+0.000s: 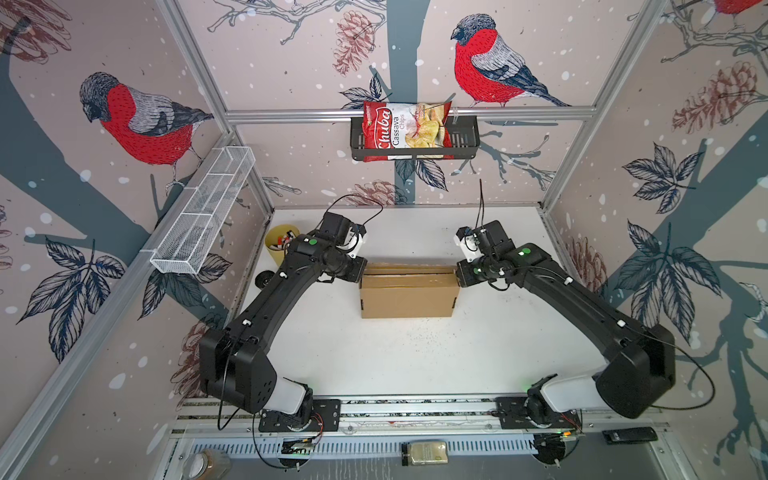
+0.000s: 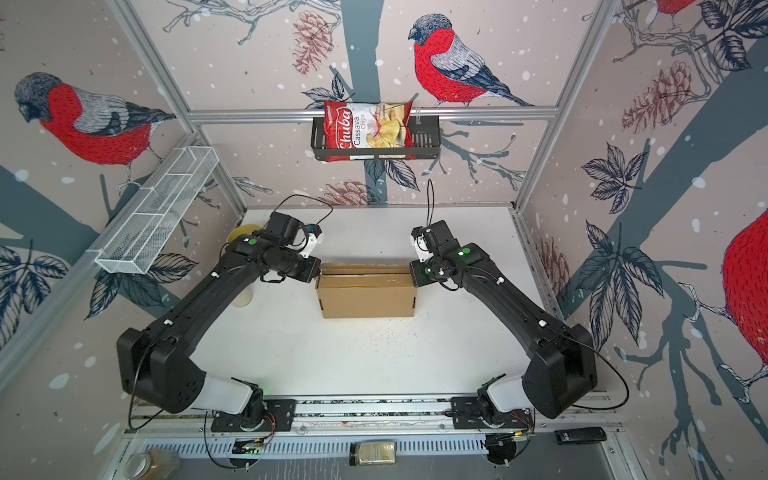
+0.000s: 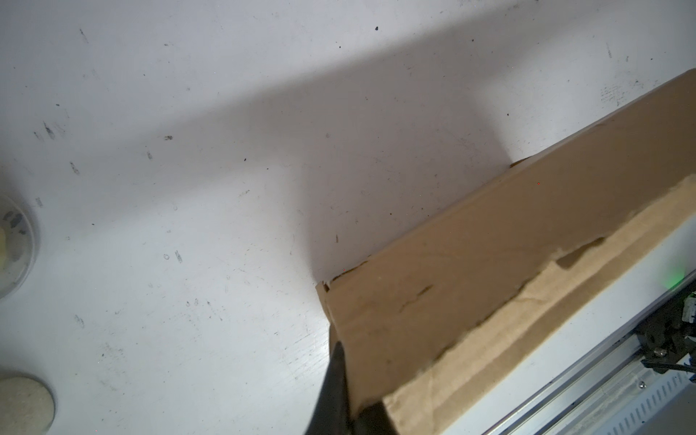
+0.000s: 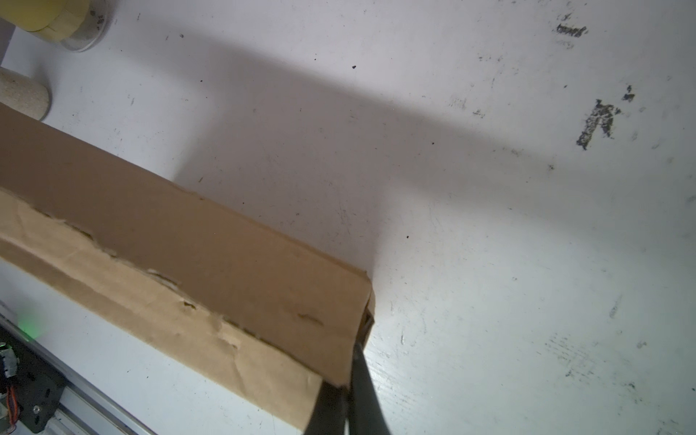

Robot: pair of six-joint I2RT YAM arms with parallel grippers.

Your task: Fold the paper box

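The paper box (image 1: 409, 293) (image 2: 368, 293) is plain brown cardboard and stands as a low rectangular box in the middle of the white table, in both top views. My two arms meet it from either side, at its far upper corners. In the left wrist view my left gripper (image 3: 354, 380) is shut on the box's (image 3: 489, 263) end wall, one dark finger (image 3: 333, 380) outside it. In the right wrist view my right gripper (image 4: 344, 367) is shut on the opposite end wall of the box (image 4: 188, 256). Torn paper tape runs along the box's top. The fingertips are hidden under the wrists in both top views.
A yellow cup of pens (image 1: 282, 245) and a small black wheel (image 1: 262, 279) sit at the table's left. A cream cylinder (image 2: 243, 297) stands behind my left arm. A white mesh shelf (image 1: 203, 212) and a black basket with a chips bag (image 1: 415, 133) hang on the walls.
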